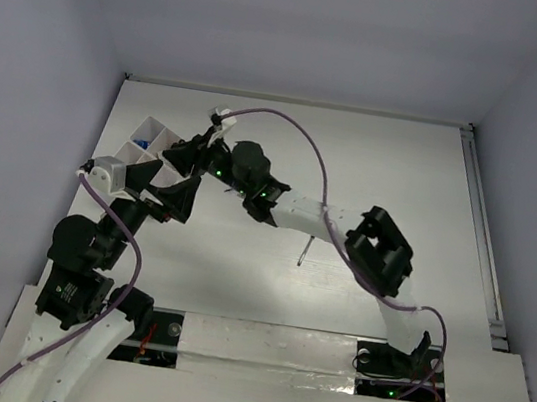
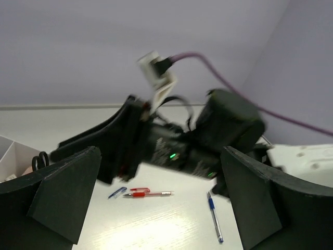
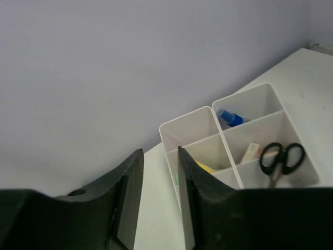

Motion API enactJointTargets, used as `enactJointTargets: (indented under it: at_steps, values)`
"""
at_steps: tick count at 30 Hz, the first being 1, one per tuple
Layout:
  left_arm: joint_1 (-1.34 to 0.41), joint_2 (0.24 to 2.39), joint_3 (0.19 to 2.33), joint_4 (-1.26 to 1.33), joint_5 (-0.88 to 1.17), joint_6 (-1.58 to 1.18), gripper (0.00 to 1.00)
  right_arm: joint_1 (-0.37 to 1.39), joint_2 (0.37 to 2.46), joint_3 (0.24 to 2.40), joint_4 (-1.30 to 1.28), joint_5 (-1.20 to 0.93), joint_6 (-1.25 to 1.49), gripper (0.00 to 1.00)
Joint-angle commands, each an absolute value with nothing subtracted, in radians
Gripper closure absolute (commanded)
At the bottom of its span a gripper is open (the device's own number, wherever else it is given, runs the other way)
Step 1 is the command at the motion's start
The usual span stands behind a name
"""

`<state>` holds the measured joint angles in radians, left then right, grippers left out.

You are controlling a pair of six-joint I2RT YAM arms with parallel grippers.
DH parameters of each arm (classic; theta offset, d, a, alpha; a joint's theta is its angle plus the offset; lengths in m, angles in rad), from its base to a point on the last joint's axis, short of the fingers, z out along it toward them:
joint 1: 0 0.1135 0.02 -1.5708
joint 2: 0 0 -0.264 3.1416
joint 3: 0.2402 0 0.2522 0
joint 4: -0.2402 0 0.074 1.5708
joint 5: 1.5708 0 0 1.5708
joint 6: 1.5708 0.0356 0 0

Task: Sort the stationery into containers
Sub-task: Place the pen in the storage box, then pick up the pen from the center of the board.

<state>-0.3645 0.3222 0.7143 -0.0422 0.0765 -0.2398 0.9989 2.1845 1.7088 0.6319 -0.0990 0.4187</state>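
Overhead, both arms crowd over the box (image 1: 145, 132) at the table's (image 1: 403, 181) far left, so only a few compartments show there. A thin pen (image 1: 303, 252) pokes out from under the right arm; its colour cannot be told.

From the left wrist, the left gripper (image 2: 159, 149) has its fingers spread wide with nothing between them. The blurred right wrist and its purple cable (image 2: 229, 78) fill the middle of that view. Beneath it on the table lie a red pen (image 2: 148, 194), a short blue piece (image 2: 117, 192) just beside it that I cannot identify, and a blue pen (image 2: 214, 216) farther right. A corner of the box is cut off at the left edge.

From the right wrist, the right gripper (image 3: 159, 151) hangs beside the box, its fingers a narrow gap apart and empty. Scissors (image 3: 281, 159) lie in the near right compartment, blades hidden behind the finger. A blue item (image 3: 229, 117) sits in a far one, something yellow (image 3: 205, 166) is half hidden, and a pale piece (image 3: 251, 152) leans against a divider.
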Motion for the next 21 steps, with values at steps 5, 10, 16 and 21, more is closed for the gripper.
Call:
enactJointTargets:
  at_steps: [5, 10, 16, 21]
  values:
    - [-0.36, 0.38, 0.701, 0.002, 0.1, -0.236, 0.01, 0.844, 1.85, 1.383, 0.291, -0.149, 0.362, 0.7]
    - [-0.351, 0.487, 0.706, -0.031, 0.179, -0.253, 0.01, 0.769, 1.576, 1.113, 0.045, 0.035, 0.365, 0.66]
    - [-0.342, 0.592, 0.707, -0.034, 0.259, -0.264, 0.01, 0.683, 1.433, 0.973, -0.307, 0.23, 0.448, 0.47]
    - [-0.333, 0.643, 0.704, -0.012, 0.348, -0.27, 0.01, 0.664, 1.445, 0.931, -0.359, 0.222, 0.476, 0.4]
